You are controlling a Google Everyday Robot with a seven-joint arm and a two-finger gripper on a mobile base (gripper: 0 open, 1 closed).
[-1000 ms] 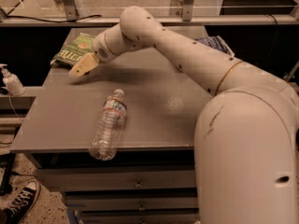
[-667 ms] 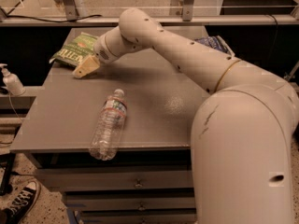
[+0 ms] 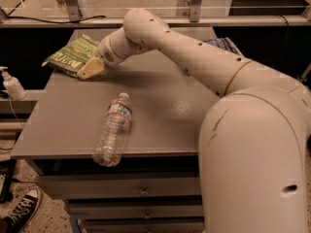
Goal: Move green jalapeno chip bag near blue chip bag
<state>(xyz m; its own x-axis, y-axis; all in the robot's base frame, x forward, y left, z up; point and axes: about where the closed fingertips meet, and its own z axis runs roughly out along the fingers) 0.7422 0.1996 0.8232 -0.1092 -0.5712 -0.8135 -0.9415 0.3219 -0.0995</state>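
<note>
The green jalapeno chip bag (image 3: 69,56) lies flat at the far left corner of the grey table (image 3: 165,115), partly over its left edge. My gripper (image 3: 91,69) is at the bag's near right edge, low over the table, its tan fingers pointing left toward the bag. The blue chip bag (image 3: 224,44) shows only as a dark blue strip with white print at the far right of the table, mostly hidden behind my arm.
A clear plastic water bottle (image 3: 113,129) lies on its side near the table's front edge. A white spray bottle (image 3: 11,84) stands on a ledge to the left. Drawers are under the table, and a black sneaker (image 3: 19,212) is on the floor.
My gripper has shifted slightly down, closer to the green bag's edge. The bag has shifted slightly left and the bottle has not moved.
</note>
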